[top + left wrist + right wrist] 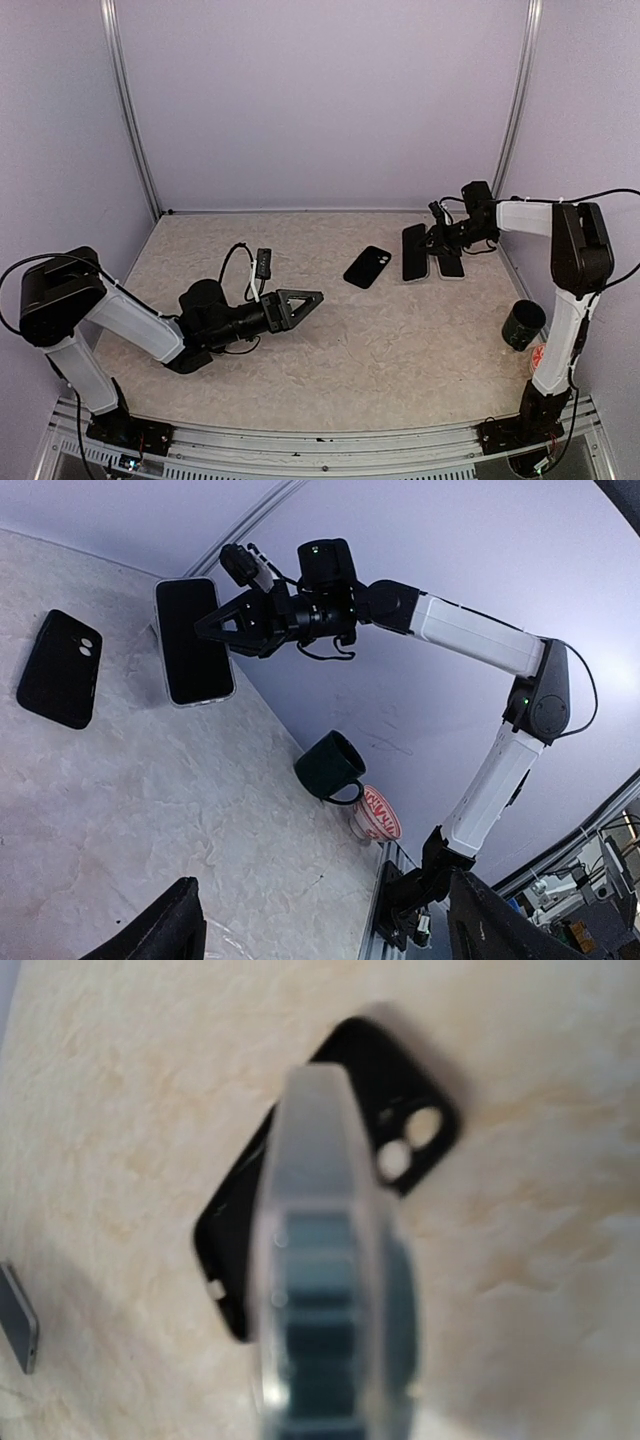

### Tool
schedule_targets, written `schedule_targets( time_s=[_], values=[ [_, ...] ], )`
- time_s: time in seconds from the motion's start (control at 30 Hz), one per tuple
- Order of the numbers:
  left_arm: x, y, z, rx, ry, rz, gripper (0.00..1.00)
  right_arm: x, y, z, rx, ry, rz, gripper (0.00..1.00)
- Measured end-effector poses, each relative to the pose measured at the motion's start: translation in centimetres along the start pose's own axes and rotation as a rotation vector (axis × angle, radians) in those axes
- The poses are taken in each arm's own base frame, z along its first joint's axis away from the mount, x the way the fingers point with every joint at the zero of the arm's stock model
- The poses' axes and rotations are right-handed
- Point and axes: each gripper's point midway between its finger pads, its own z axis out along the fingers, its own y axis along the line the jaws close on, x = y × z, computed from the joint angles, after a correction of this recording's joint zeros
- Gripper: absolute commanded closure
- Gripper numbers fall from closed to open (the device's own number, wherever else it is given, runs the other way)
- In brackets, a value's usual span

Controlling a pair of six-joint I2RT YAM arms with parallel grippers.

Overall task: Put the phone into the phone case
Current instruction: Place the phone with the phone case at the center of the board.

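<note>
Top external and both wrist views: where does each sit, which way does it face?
Top external: above and behind; looks down on both arms and the beige speckled tabletop.
Left wrist: low, facing the white right arm; own fingers below.
Right wrist: looks down past the blurred pale translucent edge it holds.
All share the black two-hole phone case.

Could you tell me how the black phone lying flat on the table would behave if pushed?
The black phone lies flat on the table, so it would probably slide, not tip or roll. It looks rigid, unlikely to flex. Its low edge may be hard to pinch.
</note>
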Motion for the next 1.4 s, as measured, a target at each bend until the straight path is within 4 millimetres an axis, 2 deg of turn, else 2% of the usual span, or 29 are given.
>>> schedule_targets(
  time_s=[0.2, 0.33, 0.43, 0.67, 1.4],
  values=[
    [-0.4, -0.3, -0.1, 0.000, -0.007, 0.003, 0.18, -1.9, -2.7, 1.1, 0.014, 0.019, 0.034, 1.00],
    [-0.4, -0.4, -0.1, -0.001, -0.006, 0.005, 0.18, -3.7, -3.5, 1.9, 0.017, 0.021, 0.024, 1.00],
    [-0.4, -0.3, -0.1, -0.007, -0.002, 0.004, 0.18, -4.3, -4.0, 2.5, 0.018, 0.031, 0.027, 1.00],
    [-0.5, -0.2, -0.2, -0.017, -0.001, 0.011, 0.18, -3.9, -5.6, 4.1, 0.019, 0.076, 0.052, 1.00],
    [-0.4, 0.0, -0.2, -0.026, -0.002, 0.010, 0.19, -4.6, -6.7, 5.0, 0.004, 0.123, 0.127, 0.88]
  ],
)
